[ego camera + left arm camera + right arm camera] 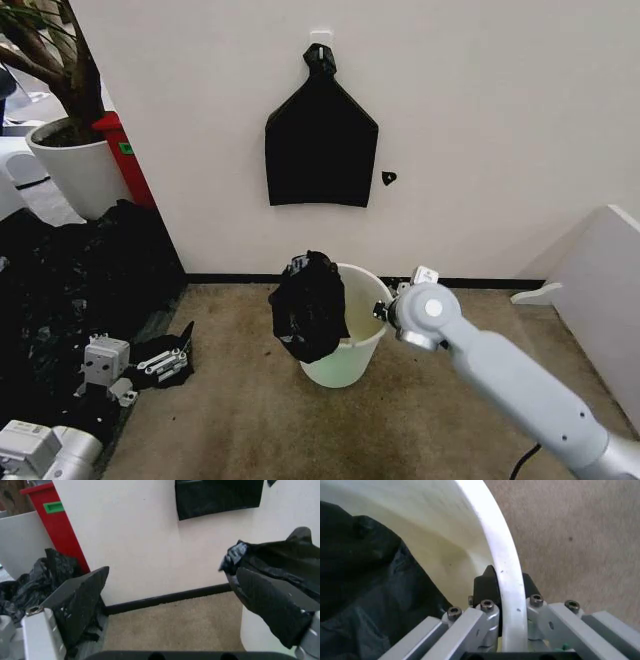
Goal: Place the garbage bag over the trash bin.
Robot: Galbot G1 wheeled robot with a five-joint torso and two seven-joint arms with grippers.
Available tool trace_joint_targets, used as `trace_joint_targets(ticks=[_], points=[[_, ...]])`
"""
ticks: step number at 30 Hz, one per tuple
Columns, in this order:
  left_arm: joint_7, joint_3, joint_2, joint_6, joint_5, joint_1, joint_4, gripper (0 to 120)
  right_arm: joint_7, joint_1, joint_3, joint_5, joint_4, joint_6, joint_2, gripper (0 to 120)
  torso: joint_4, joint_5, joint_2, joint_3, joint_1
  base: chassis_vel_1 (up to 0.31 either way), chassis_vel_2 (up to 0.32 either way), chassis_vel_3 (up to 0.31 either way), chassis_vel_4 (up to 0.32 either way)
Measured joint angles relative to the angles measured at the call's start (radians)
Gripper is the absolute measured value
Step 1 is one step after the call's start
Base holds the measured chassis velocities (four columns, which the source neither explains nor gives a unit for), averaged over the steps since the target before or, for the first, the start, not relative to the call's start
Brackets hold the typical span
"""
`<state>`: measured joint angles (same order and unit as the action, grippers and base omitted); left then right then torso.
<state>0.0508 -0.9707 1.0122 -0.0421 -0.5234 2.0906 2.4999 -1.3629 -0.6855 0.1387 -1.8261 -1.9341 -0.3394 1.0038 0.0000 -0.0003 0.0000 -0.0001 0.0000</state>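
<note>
The right tool (506,592) is clamped on the bin (362,345) rim, one finger inside and one outside. The bag (309,305) hangs bunched over the rim on the far side from it. The left tool (170,600) is wide open and empty, near the bag.
</note>
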Motion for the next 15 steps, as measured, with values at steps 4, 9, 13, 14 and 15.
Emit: trace_joint_targets(ticks=[4,9,13,14,15], points=[[-0.001,0.008,0.003,0.002,0.008,-0.002,0.0,100,0.018,-0.056,-0.04,0.019,-0.011,0.001,0.003,0,0.0,0.0,0.0,0.0,0.0,0.0,0.0,0.0,0.0],[-0.002,0.015,0.012,0.008,0.018,-0.006,0.0,100,0.061,-0.129,-0.062,0.097,0.002,-0.007,0.02,0,0.0,0.0001,0.0,0.0,0.0,0.0,0.0,0.0,0.0],[-0.004,0.015,0.015,0.008,0.021,-0.007,0.0,100,0.077,-0.147,-0.057,0.142,0.015,-0.011,0.031,0,-0.0001,0.0001,0.0,0.0,0.0,0.0,0.0,0.0,0.0],[-0.004,0.015,0.015,0.008,0.022,-0.006,0.0,100,0.077,-0.15,-0.057,0.143,0.018,-0.011,0.035,0,-0.0001,0.0001,0.0,0.0,0.0,0.0,0.0,0.0,0.0],[-0.005,0.014,0.015,0.008,0.022,-0.005,0.0,100,0.077,-0.152,-0.057,0.145,0.02,-0.012,0.041,0,0.0,0.0002,0.0,0.0,0.0,0.0,0.0,0.0,0.0]])
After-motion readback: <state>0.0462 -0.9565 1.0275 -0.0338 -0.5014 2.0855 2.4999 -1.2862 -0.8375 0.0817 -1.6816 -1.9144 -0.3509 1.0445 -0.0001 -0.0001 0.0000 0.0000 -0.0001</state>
